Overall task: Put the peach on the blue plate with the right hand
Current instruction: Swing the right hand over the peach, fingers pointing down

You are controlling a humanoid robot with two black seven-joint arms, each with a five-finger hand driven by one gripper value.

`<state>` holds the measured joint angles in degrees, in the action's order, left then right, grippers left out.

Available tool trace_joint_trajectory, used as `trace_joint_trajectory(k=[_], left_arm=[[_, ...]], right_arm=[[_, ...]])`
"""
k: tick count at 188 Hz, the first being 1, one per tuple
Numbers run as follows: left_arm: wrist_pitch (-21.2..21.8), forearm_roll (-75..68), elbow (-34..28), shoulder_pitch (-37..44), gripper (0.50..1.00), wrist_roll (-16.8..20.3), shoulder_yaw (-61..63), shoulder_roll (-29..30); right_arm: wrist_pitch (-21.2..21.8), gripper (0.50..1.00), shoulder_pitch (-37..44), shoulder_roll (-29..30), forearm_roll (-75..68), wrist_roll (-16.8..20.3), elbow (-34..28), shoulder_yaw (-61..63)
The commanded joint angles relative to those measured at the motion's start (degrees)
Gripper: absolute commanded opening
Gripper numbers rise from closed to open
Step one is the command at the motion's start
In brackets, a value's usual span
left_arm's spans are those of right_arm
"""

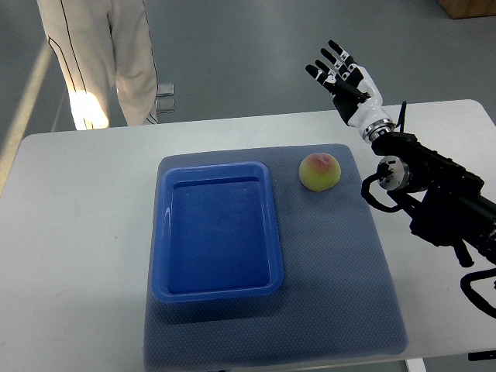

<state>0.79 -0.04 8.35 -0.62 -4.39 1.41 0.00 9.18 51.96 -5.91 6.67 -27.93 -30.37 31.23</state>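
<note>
Blue plate (217, 294): we see a rectangular tray, empty, on a grey mat (341, 287) on the white bench (77, 248).
Peach (319, 171): on the mat, just beside the plate's 2 o'clock corner.
Right robot hand (341, 74): fingers spread, holding nothing, raised at 1 o'clock from the peach, apart from it.
Person (101, 54): light trousers, beyond the bench at 11 o'clock.

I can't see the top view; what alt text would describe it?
A peach sits on a grey-blue mat beside an empty blue plate. The robot's right hand, fingers spread, is raised beyond the table's far edge, holding nothing. A person stands behind.
</note>
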Motion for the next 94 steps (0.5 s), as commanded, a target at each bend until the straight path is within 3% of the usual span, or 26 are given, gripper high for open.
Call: trace_joint_trajectory(k=[1, 94], left_arm=[[0.0, 0.0, 0.0, 0.0, 1.0, 0.0, 0.0, 0.0], [0.0, 0.0, 0.0, 0.0, 1.0, 0.0, 0.0, 0.0]], right_arm=[[-1.0, 0.93, 2.3, -2.1, 5.7, 0.0, -0.7, -4.9], [2.4, 0.93, 10.0, -9.6, 30.0, 0.2, -2.2, -18.1]])
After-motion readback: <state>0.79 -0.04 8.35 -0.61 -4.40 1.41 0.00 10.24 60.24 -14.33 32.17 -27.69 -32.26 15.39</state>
